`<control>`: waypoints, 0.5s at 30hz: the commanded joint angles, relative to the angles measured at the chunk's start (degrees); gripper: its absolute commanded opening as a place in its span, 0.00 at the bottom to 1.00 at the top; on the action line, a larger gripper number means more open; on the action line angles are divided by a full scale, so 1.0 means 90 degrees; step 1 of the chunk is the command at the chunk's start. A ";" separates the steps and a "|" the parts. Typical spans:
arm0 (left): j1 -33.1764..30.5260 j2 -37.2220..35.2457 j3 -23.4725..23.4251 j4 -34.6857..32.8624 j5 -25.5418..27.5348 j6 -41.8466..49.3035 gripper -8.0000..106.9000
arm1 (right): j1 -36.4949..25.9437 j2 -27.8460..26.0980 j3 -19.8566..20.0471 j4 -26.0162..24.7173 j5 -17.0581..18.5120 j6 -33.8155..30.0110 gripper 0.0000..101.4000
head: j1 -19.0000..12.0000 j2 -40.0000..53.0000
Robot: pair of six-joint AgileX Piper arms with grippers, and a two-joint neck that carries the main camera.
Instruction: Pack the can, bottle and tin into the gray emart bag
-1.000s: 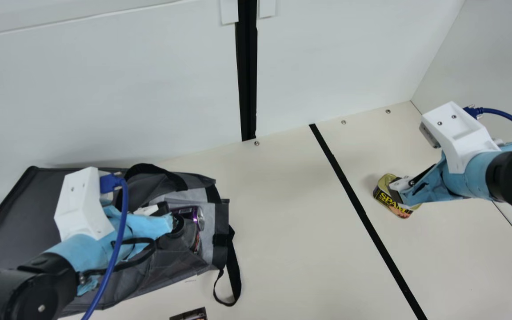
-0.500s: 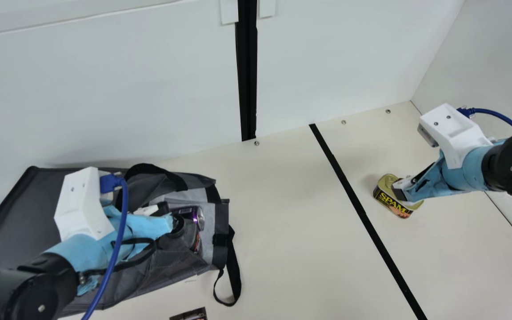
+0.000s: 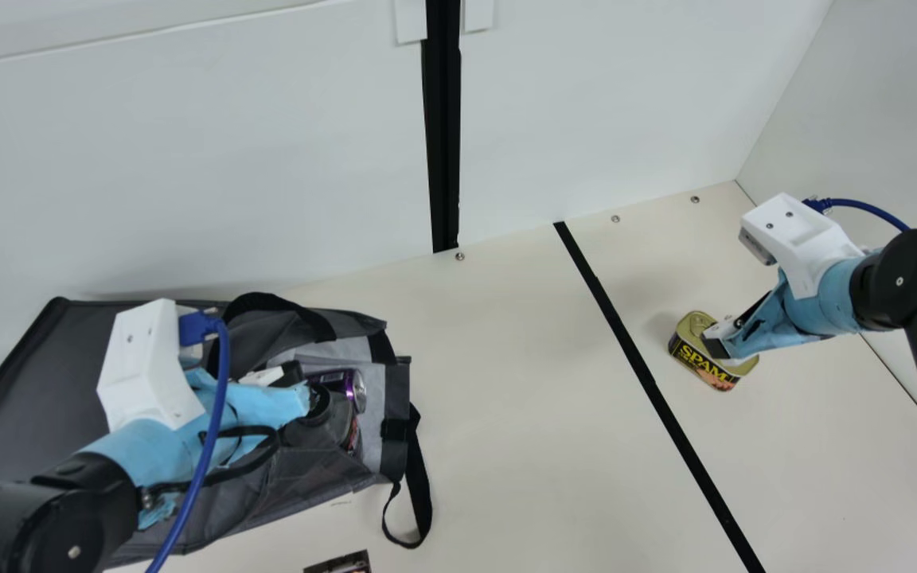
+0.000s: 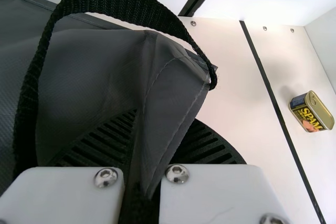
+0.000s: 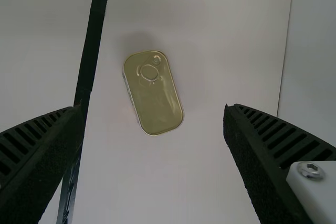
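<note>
Tin pick-up step, prob.: tin [image 5: 153,98] lies below R jaws, spread wide, so next = centre, lower & grip, w/ L jaws clenched on bag [image 4: 105,72] fabric.

"How's the light where your hands are?"

"Bright and soft in my main view, spread fairly evenly over the pale wall [image 3: 586,119] and table [image 3: 506,398]. I'd say it comes from above and the near side, though I can't place the lamp."

"Any shadows?"

"Faint ones, with soft edges. One lies on the wall behind the bag [image 3: 13,358], another on the table just off the far left side of the tin [image 3: 697,358]."

"Glare?"

"Small glints on the end of the can [image 3: 359,390] and, in my left wrist view, on the screw heads [image 4: 106,177]. The wall glows nearly white there. My right wrist view is dimmer, and the tin's lid shines only along its rim."
</note>
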 commanded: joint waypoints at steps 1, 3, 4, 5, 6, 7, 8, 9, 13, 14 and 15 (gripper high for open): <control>0.0000 0.0000 0.0000 0.0000 0.0000 0.0000 0.16 | -0.0016 0.0082 -0.0021 0.0028 -0.0005 -0.0065 0.90 | -0.0144 -0.0015; 0.0000 0.0000 0.0000 0.0000 0.0000 0.0000 0.16 | -0.0038 0.0185 -0.0043 0.0054 -0.0026 -0.0143 0.90 | -0.0144 -0.0015; 0.0000 0.0000 0.0000 0.0000 0.0000 0.0000 0.16 | -0.0052 0.0237 -0.0055 0.0072 -0.0032 -0.0185 0.90 | -0.0144 -0.0015; 0.0000 0.0000 0.0000 0.0000 0.0000 0.0000 0.16 | -0.0062 0.0288 -0.0065 0.0088 -0.0040 -0.0222 0.90 | -0.0144 -0.0015; 0.0000 0.0000 0.0000 0.0000 0.0000 0.0000 0.16 | -0.0077 0.0341 -0.0077 0.0104 -0.0049 -0.0261 0.90 | -0.0144 -0.0015; 0.0000 0.0000 0.0000 0.0000 0.0000 0.0000 0.16 | -0.0093 0.0396 -0.0093 0.0123 -0.0052 -0.0304 0.90 | -0.0144 -0.0015; 0.0000 0.0000 0.0000 0.0000 0.0000 0.0000 0.16 | -0.0104 0.0447 -0.0103 0.0138 -0.0058 -0.0338 0.90 | -0.0144 -0.0015; 0.0000 0.0000 0.0000 0.0000 0.0000 0.0000 0.16 | -0.0118 0.0501 -0.0120 0.0154 -0.0061 -0.0373 0.90 | -0.0144 -0.0015; 0.0000 0.0000 0.0000 0.0000 0.0000 0.0000 0.16 | -0.0170 0.0714 -0.0185 0.0212 -0.0065 -0.0500 0.90 | -0.0144 -0.0015; 0.0000 0.0000 0.0000 0.0000 0.0000 0.0000 0.16 | -0.0181 0.0765 -0.0199 0.0226 -0.0064 -0.0528 0.90 | -0.0144 -0.0015; 0.0000 0.0000 0.0000 0.0000 0.0000 0.0000 0.16 | -0.0191 0.0811 -0.0210 0.0238 -0.0063 -0.0555 0.90 | -0.0144 -0.0015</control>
